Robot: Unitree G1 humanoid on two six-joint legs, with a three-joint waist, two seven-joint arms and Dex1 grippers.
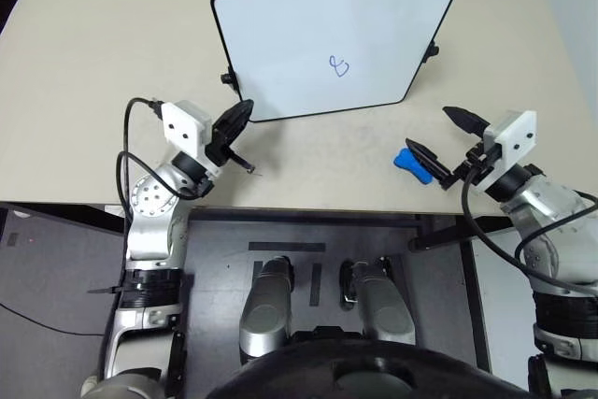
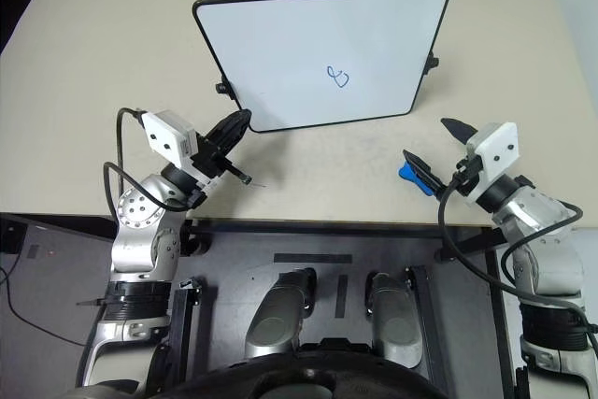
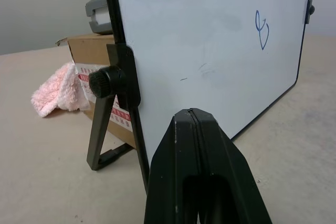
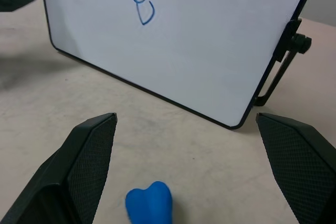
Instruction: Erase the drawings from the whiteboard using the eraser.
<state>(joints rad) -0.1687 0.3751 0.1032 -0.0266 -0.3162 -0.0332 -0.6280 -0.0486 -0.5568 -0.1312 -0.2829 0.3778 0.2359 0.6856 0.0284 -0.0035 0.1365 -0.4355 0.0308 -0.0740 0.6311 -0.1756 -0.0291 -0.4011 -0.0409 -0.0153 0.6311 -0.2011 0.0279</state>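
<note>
1. Right gripper (image 1: 449,148): jaws wide apart, empty, above the table near item 2.
2. Eraser (image 1: 408,162): small blue block on the table (image 1: 93,91), at 5 o'clock from the whiteboard. Likely light and rigid; grasp across its narrow waist.
3. Left gripper (image 1: 234,122): fingers pressed together, empty, at the board's 7 o'clock corner.
4. Whiteboard (image 1: 308,35): upright on a stand, probably easily tipped.
5. Drawings (image 1: 339,65): 1 blue loop.

Silver-grey jointed arms, white boxy wrist camera housings, looping black cables, black pointed jaws.
</note>
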